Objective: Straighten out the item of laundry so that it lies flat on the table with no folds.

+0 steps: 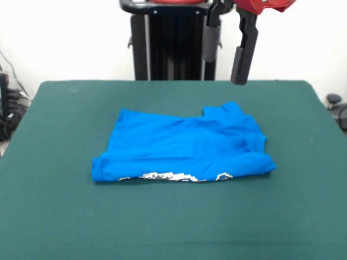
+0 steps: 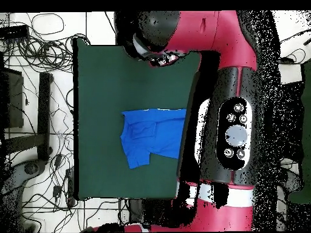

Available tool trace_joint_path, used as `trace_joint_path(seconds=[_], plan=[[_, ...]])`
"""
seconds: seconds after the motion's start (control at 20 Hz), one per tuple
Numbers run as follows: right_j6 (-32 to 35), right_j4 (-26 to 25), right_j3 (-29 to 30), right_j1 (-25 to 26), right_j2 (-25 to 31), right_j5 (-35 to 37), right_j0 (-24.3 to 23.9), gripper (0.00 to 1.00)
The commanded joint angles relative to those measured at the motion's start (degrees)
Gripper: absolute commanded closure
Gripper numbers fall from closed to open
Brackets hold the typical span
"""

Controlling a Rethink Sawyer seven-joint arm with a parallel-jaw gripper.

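T-shirt (image 1: pixel 184 145) folded on table (image 1: pixel 173 227) | end effector (image 1: pixel 227 54) raised in front, clear

table (image 1: pixel 54 216): dark green | on it: folded blue T-shirt (image 1: pixel 184 143)

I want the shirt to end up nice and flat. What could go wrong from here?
The T-shirt is folded over itself, with its graphic peeking out only along the near edge. A pinch on top might grab both layers, so the fold would just move along instead of opening. The gripper hangs high above the near side of the table, so it has a long way to come down, and a small aiming slip could bunch the cloth more.
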Motion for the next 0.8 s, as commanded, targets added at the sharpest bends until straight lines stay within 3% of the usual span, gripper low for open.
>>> trace_joint_path(seconds=[0.05, 0.45, 0.8], plan=[[-21.61, -3.06, -3.79, 1.75, 4.79, 18.51, -0.83, 0.0], [-19.56, -1.95, 3.43, -1.18, 3.87, 13.4, -1.09, 0.0], [-18.58, -2.22, 4.09, -0.56, 4.3, 12.02, -1.3, 0.0]])
